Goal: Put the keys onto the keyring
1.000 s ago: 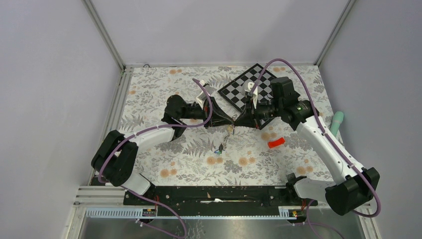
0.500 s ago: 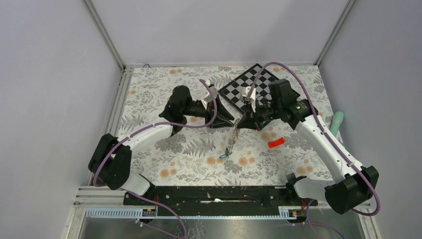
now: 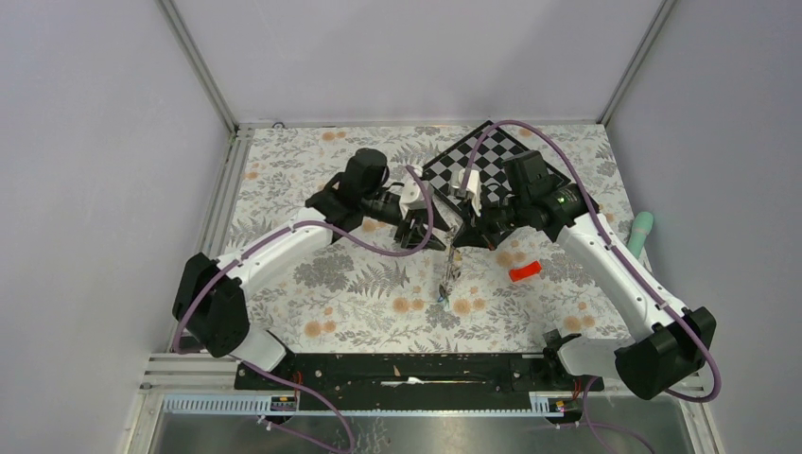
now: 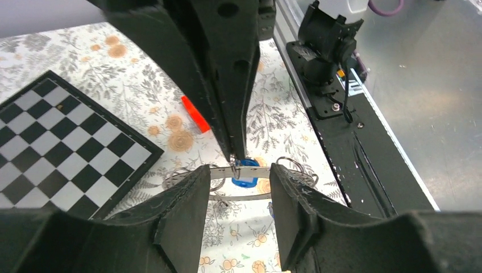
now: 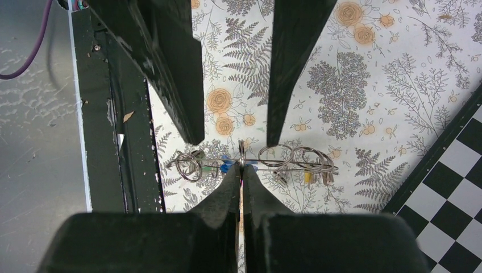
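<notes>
Several keys (image 5: 307, 177) already hang by their small split rings from the keyring (image 4: 258, 170), which shows almost edge-on in both wrist views as a thin metal hoop. The right jaws are shut on the keyring, pinching its wire at one narrow spot. The bunch dangles below them in mid-air (image 3: 448, 274), above the desk (image 3: 312, 189). It hangs just in front of the near corner of the chequered board (image 3: 492, 156), with the red block (image 3: 525, 271) lying apart to the right.

The left jaws stand partly apart, both fingers (image 4: 182, 216) on the same side of the hoop. Whether the fingers touch the hoop cannot be told. A blue tag (image 4: 245, 175) sits between them, and a green tag (image 5: 208, 169) shows further along the hoop.

Handling, as judged from these views:
- Weight: the assembly is probably light, and one narrow pinch appears enough to carry it
- Stiffness: the hoop looks stiff, while the keys are loose on it and likely to slide, swing and gather at the lowest point
- Surface: bare metal wire is probably slippery and may rotate inside a two-point pinch
- Fragility: nothing appears fragile, though the plastic tags could be marked by a hard squeeze

Recommended hold: take the hoop on a bare stretch of wire, clear of the split rings, with the pads flat across the wire. A key is best taken by its oval tag or its flat bow, leaving its own ring free
</notes>
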`<action>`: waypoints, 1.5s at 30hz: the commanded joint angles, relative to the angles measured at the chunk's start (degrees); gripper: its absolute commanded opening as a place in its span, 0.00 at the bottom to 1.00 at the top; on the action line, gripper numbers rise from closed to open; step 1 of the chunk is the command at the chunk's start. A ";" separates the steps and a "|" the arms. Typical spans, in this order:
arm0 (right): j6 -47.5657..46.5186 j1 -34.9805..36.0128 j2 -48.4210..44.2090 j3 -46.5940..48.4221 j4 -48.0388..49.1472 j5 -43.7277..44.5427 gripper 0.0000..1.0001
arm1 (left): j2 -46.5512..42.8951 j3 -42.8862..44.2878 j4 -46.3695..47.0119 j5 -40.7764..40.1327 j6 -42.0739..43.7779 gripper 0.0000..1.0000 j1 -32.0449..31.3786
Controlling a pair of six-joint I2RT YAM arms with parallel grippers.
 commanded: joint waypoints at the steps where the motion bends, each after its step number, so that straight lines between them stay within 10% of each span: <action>1: -0.30 0.68 -0.16 2.86 0.97 -0.65 0.00 | 1.58 2.42 -2.52 -0.37 5.09 0.47 -1.60; 45: 0.56 0.68 -1.97 -0.18 2.78 -0.82 0.00 | 2.34 -0.91 4.85 -0.02 -2.01 0.14 -2.06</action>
